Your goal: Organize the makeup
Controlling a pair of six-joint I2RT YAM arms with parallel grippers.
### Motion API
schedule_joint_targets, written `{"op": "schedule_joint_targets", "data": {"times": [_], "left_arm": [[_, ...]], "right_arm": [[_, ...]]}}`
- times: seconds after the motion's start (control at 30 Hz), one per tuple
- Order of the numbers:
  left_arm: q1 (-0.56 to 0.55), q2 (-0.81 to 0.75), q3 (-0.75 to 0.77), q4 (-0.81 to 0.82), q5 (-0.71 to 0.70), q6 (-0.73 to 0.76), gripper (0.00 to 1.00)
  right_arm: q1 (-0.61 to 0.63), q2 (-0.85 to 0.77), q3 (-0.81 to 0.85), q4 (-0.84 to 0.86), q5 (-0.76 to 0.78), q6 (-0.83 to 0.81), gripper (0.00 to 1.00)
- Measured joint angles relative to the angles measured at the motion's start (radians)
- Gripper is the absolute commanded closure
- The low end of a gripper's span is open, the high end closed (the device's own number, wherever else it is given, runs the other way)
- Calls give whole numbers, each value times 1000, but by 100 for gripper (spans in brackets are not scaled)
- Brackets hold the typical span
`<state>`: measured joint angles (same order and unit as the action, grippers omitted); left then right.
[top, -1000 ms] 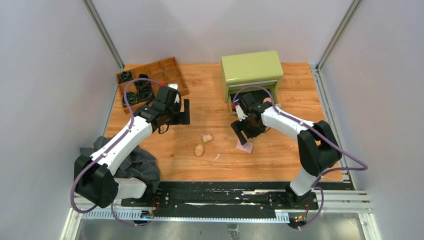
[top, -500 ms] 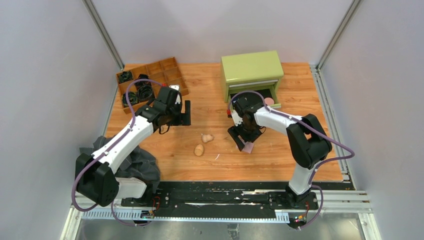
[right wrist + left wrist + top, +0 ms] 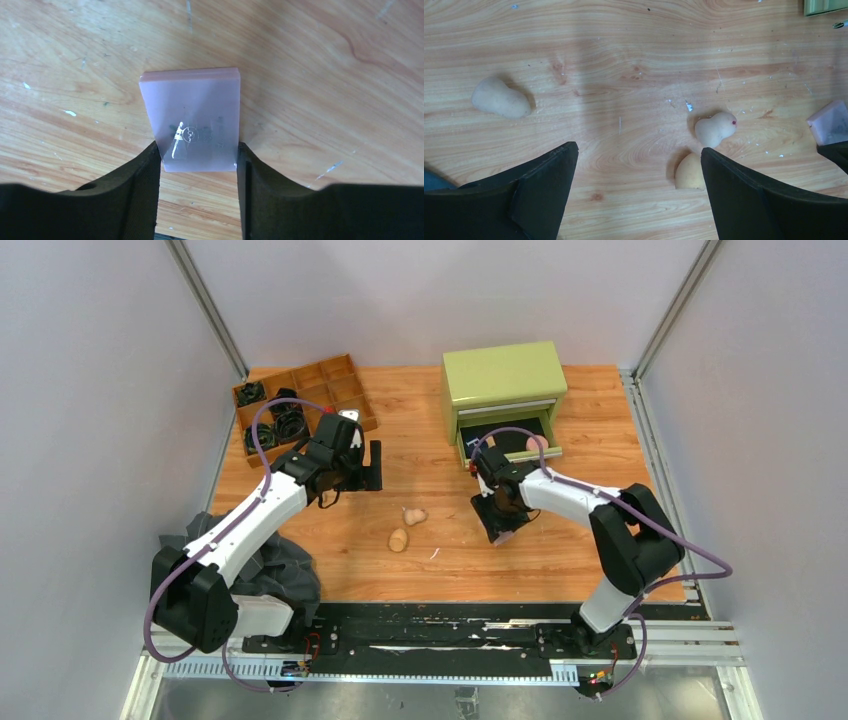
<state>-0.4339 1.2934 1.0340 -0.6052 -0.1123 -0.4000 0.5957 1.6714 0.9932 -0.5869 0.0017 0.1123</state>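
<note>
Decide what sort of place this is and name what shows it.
Most likely a robotics lab test cell, not a home. A left arm and right arm are mounted at a wooden table, enclosed by plain walls and metal frame posts, with staged props like the green drawer box.

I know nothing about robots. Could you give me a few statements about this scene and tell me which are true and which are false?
1. The drawer of the green box is open. True.
2. The left gripper is holding a beige sponge. False: it is open and empty, and the beige sponges lie on the table below it.
3. The right gripper has a finger on each side of a pink square pad. True.
4. The wooden tray is filled with beige sponges. False: the tray's filled compartments hold black coiled bands.
</note>
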Motion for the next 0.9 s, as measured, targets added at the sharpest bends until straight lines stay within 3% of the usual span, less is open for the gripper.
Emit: {"op": "schedule_joint_targets", "data": {"times": [0.23,0.37,0.6,0.9], "left_arm": [[0,0,-2,5,1,0,2],[0,0,-3,5,0,0,2],[0,0,-13,13,0,0,2],[0,3,-14,17,-1,1,2]], "right_arm": [[0,-64,-39,18,90,100,67],[-21,-177,-41,14,106,162,69],[-292,-391,-40,43,57,395,66],[-367,-307,69,89,87,701,62]]}}
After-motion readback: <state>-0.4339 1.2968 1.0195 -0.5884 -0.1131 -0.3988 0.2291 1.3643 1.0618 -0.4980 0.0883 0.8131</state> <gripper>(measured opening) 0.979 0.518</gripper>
